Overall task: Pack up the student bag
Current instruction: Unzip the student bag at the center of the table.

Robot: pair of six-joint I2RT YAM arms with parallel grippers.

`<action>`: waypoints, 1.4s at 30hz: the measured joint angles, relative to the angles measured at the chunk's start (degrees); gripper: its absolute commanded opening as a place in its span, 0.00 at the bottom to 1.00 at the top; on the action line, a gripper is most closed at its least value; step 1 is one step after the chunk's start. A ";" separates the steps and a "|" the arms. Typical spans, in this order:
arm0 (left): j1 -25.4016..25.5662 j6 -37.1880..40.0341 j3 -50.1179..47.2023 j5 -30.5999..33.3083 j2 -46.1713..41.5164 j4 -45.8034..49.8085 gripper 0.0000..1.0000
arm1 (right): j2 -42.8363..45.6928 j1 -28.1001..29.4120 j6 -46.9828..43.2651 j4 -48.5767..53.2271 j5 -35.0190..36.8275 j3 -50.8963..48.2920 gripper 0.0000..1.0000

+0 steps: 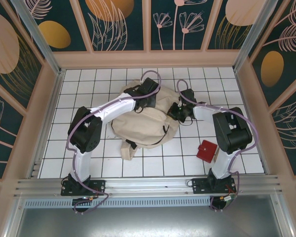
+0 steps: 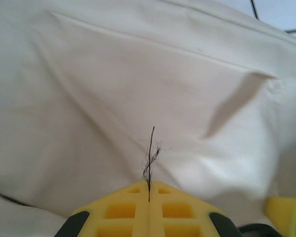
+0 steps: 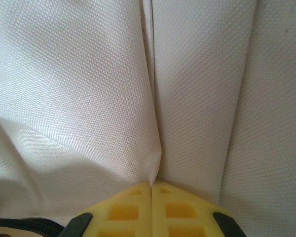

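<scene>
My right hand (image 3: pixel 151 183) is pressed together on a ridge of cream canvas. A fold of the student bag (image 1: pixel 138 126) runs straight in between the tips. My left hand (image 2: pixel 149 190) is together too, with a frayed dark thread standing up from the join. I cannot tell whether any cloth is caught with it, though the canvas lies just beyond.

The bag slumps in the middle of the white tiled surface (image 1: pixel 89 81), with my left hand over the middle of its far part and my right at its far right edge. I judge it soft, limp and light for its bulk. Its coarse weave should not slip, but a pinch of a single layer will only tent the cloth. Firmer holds would be a seam, the dark zipper (image 3: pixel 19 224) edge or a black strap (image 1: pixel 164 136). A small red case (image 1: pixel 206 150) lies apart, near my right arm.
</scene>
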State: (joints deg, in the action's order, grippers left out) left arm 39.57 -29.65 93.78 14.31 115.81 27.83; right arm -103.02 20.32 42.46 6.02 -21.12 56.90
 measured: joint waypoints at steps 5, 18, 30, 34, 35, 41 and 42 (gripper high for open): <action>-4.59 1.36 -0.04 3.39 -0.44 0.31 0.00 | 0.59 -0.02 -0.63 1.14 2.32 0.07 0.00; -8.72 1.55 -8.59 4.42 -7.67 -1.22 0.00 | -3.06 -0.66 -7.78 9.14 4.63 12.87 0.00; -9.09 -1.07 -18.58 2.84 -15.39 -4.02 0.03 | -11.15 0.48 -14.05 12.11 5.01 25.75 0.48; -9.22 -2.10 -18.62 3.41 -15.39 -4.13 0.58 | -3.82 0.57 -13.97 13.64 8.48 21.94 0.55; -9.27 -2.23 -18.62 3.82 -15.58 -4.09 0.66 | -0.44 0.57 -13.90 14.12 10.03 20.17 0.57; -10.29 -3.54 -19.67 5.77 -21.66 -5.03 0.87 | 20.22 -0.09 -13.03 17.25 20.37 9.64 0.64; -10.67 -3.63 -20.28 5.86 -23.45 -5.55 0.88 | 22.75 -0.39 -12.68 17.97 21.92 7.91 0.65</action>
State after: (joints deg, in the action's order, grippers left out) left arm 28.91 -33.28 73.49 20.16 92.36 22.28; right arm -80.27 19.92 29.78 23.99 0.80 64.82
